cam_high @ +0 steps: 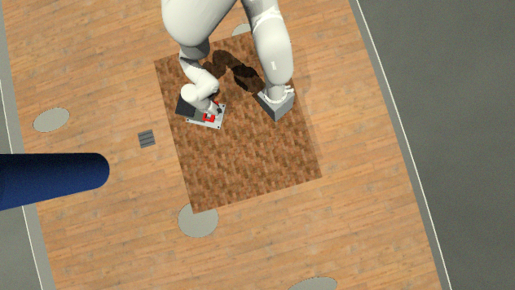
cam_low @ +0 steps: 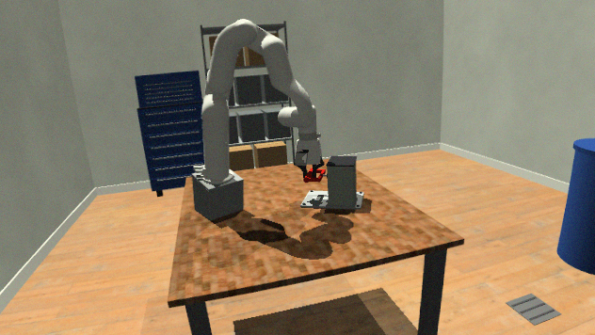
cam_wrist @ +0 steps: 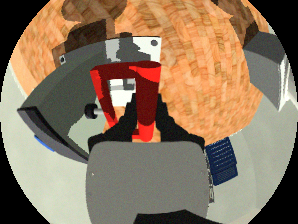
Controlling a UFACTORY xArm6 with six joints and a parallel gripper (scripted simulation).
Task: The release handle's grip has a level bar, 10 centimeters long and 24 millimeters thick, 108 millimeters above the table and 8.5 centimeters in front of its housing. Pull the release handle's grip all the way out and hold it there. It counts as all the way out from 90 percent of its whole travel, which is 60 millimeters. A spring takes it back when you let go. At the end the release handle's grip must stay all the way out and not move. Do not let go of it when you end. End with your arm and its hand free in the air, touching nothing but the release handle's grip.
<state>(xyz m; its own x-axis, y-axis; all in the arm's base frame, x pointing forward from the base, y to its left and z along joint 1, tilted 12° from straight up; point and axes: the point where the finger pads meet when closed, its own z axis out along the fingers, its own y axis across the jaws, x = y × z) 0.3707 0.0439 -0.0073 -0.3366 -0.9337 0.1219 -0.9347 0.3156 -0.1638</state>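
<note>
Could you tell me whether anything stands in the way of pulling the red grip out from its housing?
Nothing visible does. The end effector is shut on the grip, and beyond it, away from the housing, only bare table shows.

Grey walls (cam_low: 367, 71) enclosed a wood-plank floor (cam_low: 471, 198). A blue drawer cabinet (cam_low: 168, 127) and shelf rack (cam_low: 202, 56) stood against the rear wall.
</note>
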